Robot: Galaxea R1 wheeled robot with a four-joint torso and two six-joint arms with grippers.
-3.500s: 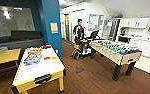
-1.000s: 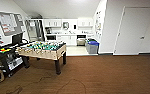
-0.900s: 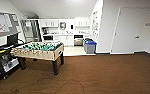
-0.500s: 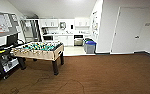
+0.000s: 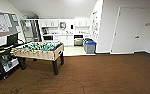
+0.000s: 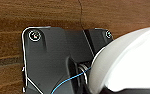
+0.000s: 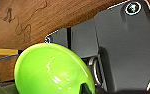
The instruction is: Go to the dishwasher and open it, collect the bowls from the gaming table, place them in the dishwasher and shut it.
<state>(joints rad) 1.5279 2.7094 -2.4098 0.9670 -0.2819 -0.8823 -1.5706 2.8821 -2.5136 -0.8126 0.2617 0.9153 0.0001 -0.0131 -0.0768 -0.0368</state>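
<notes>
Since the preceding frame, camera and scene had scarcely shifted; finger spread could not be told for either arm. A white bowl (image 6: 127,60) loomed before the left wrist, a lime-green bowl (image 7: 53,70) before the right, each over brown wood floor (image 5: 103,75). Ahead stood the foosball table (image 5: 38,50); beyond, bins (image 5: 90,46) stood right of the steel-fronted dishwasher (image 5: 78,40) under the kitchenette counter.

Open wood floor (image 5: 103,75) right of foosball table (image 5: 38,51)

Head camera high, facing kitchenette (image 5: 66,35) far off; both wrist cameras close above shared wood floor (image 6: 41,12).
</notes>
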